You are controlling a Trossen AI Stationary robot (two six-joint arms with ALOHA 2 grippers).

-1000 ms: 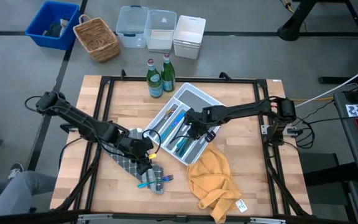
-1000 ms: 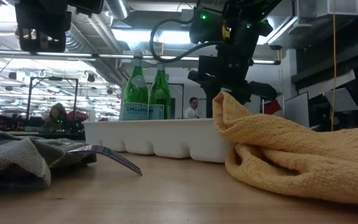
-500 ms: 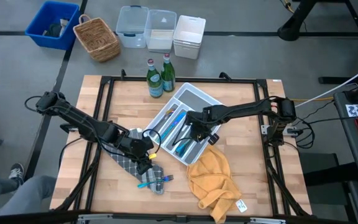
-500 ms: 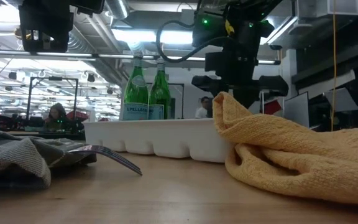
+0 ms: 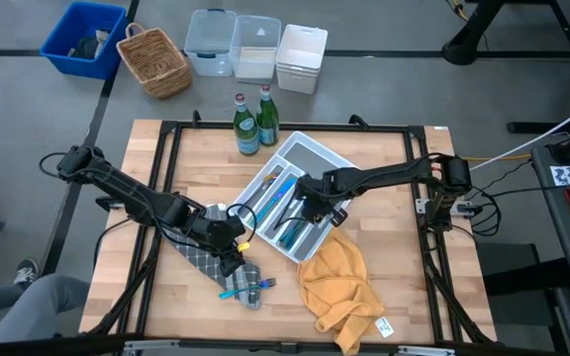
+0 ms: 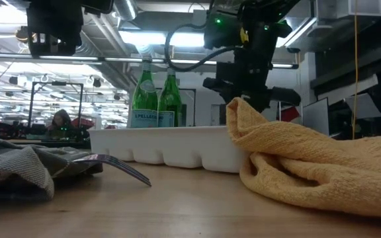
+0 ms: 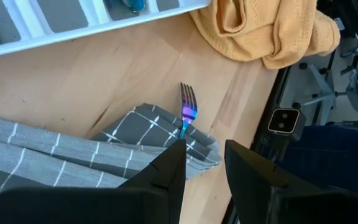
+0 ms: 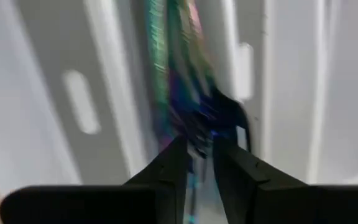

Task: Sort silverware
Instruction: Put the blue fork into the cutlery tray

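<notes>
On the left I see my left arm reaching across the desk (image 5: pixel 364 148), and its pincer (image 5: pixel 234 249) hangs over the grey checked cloth (image 5: pixel 206 259). In the left wrist view its two fingers (image 7: pixel 169 171) stand a little apart with nothing between them, and the handle of a fork (image 7: pixel 187 112) lies on the cloth just ahead of them. Near the cloth's front corner, in the high view, this fork (image 5: pixel 245 288) lies with its teal handle on the cloth.

In the middle stands the white tray (image 5: pixel 317 156), set at an angle, with several blue and teal utensils (image 5: pixel 290 229) lying in its long compartments. Behind the tray are two green bottles (image 5: pixel 255 119).

My right pincer (image 5: pixel 317 210) is low over the tray. In the right wrist view its fingers (image 8: pixel 173 168) are close together around a shiny blue-purple utensil (image 8: pixel 182 87) inside one compartment, but the view is blurred and I cannot tell if they really grip it.

To the right and front of the tray, touching its corner, lies the yellow towel (image 5: pixel 339 287).
</notes>
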